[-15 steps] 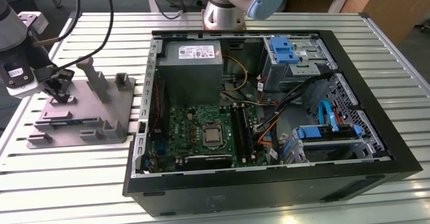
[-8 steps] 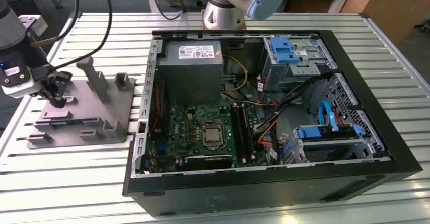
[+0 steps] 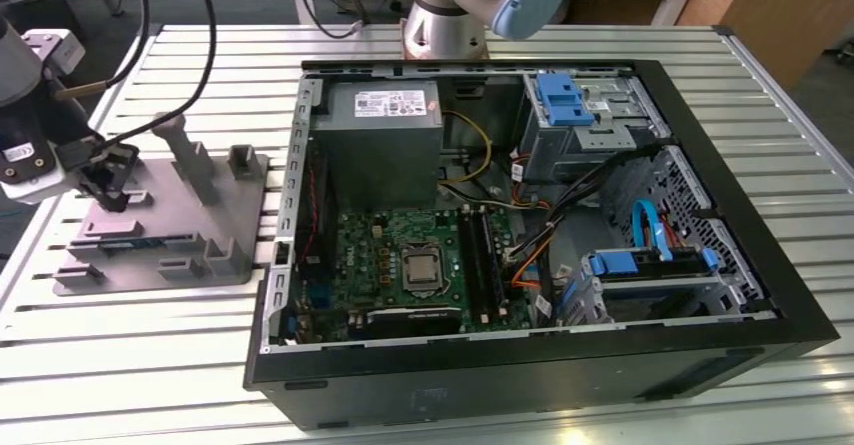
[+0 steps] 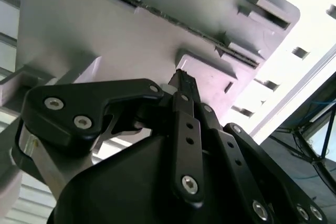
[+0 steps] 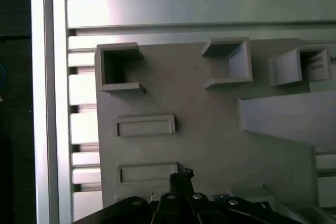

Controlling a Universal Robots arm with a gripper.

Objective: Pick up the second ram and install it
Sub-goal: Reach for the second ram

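On the exterior view's left, a matte gray holder [image 3: 200,237] with blocky pockets and upright posts sits on the ribbed metal table [image 3: 147,350], beside the open black case [image 3: 534,390]. The ram [image 3: 134,246], a thin bluish strip, lies in a slot of the holder. In the second wrist view the ram [image 4: 173,21] reads as a narrow dark line. The black gripper [image 3: 112,197] hangs just above the holder, near the ram but apart from it. In both wrist views its fingertips [image 4: 181,80] [image 5: 178,176] are drawn together, with nothing visible between them.
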